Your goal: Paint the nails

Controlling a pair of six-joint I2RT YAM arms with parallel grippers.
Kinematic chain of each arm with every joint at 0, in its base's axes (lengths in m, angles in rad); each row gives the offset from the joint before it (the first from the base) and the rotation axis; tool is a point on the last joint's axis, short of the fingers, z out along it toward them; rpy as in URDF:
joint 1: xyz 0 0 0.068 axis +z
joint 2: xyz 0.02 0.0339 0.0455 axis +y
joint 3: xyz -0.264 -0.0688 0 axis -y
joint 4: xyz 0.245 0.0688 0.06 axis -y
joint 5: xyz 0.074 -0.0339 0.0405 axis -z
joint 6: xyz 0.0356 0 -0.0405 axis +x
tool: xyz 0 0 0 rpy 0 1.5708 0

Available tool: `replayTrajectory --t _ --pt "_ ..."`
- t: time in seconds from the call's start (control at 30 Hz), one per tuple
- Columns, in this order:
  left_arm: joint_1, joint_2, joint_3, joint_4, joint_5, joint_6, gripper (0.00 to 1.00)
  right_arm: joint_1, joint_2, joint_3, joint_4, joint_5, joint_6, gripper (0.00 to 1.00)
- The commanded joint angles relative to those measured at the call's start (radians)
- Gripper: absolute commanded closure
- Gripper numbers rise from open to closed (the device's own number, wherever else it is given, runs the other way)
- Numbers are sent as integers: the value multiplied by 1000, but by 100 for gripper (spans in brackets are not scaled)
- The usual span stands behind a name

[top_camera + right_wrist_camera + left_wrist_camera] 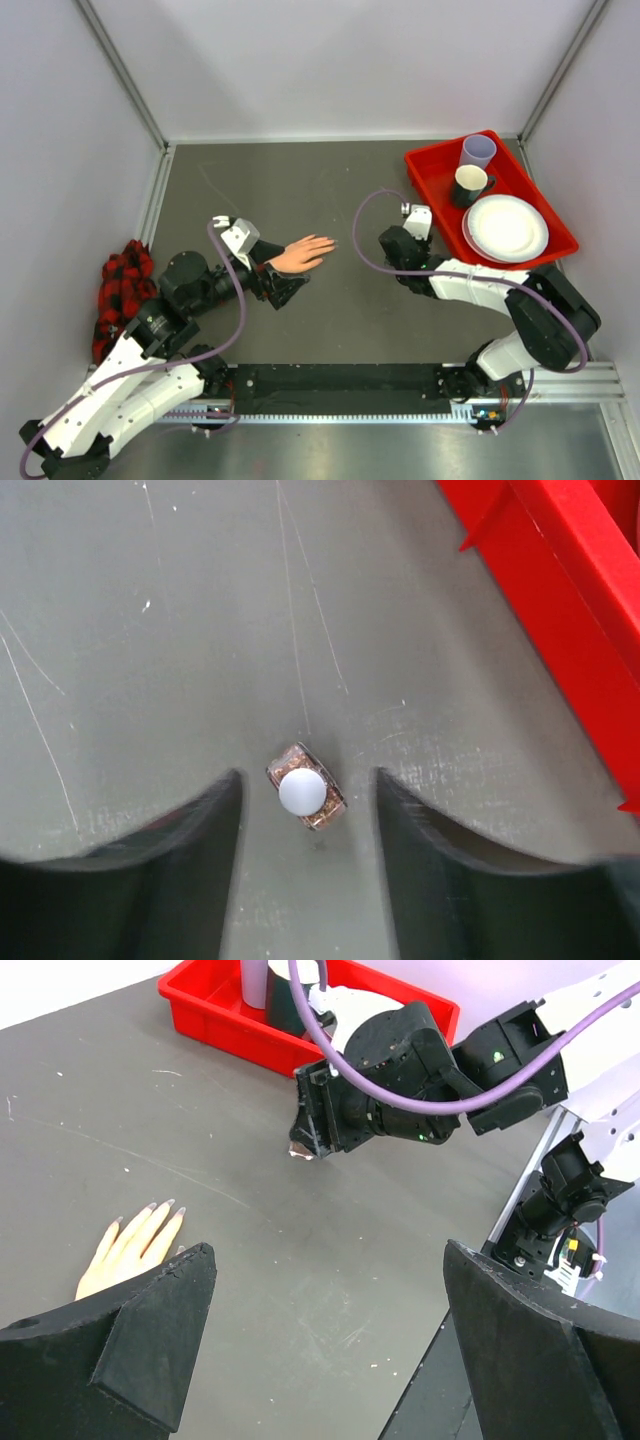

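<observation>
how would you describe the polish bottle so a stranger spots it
Find the red tray in the table's far right corner. Just left of it the right pincer points down, open. In its gap stands the bottle: tiny, brownish, with a round white cap, far smaller than the tray's cups.

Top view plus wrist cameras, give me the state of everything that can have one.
Mannequin hand, lying flat, palm down.
Polish bottle, upright, capped, ungripped.
Left gripper, open, beside that hand.
Right gripper, open, straddling that bottle.
Mug, upright in the red tray.
Purple cup, upright in the same tray.
</observation>
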Motion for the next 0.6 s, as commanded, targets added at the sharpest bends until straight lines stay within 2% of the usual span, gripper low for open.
replayTrajectory --t 0.0,0.07,0.17,0.27,0.43,0.47,0.57 --pt "3 -3 9 46 12 7 1 -9 -36 110 -89 -13 -14 38" --pt "3 -1 18 41 1 15 1 -11 -97 155 -197 -31 -23 25" --pt "3 5 54 37 -24 20 1 -9 -192 313 -403 -75 -69 12" --pt "3 27 112 41 -34 26 1 -9 -253 594 -549 -132 -164 2" --pt "3 126 279 43 -60 17 1 -9 -274 932 -888 -120 -278 1" --pt "3 145 310 38 -76 9 1 -11 -269 1019 -923 -123 -311 1" --pt "3 218 438 -3 -139 -3 1 -9 -310 1065 -950 -115 -366 1"
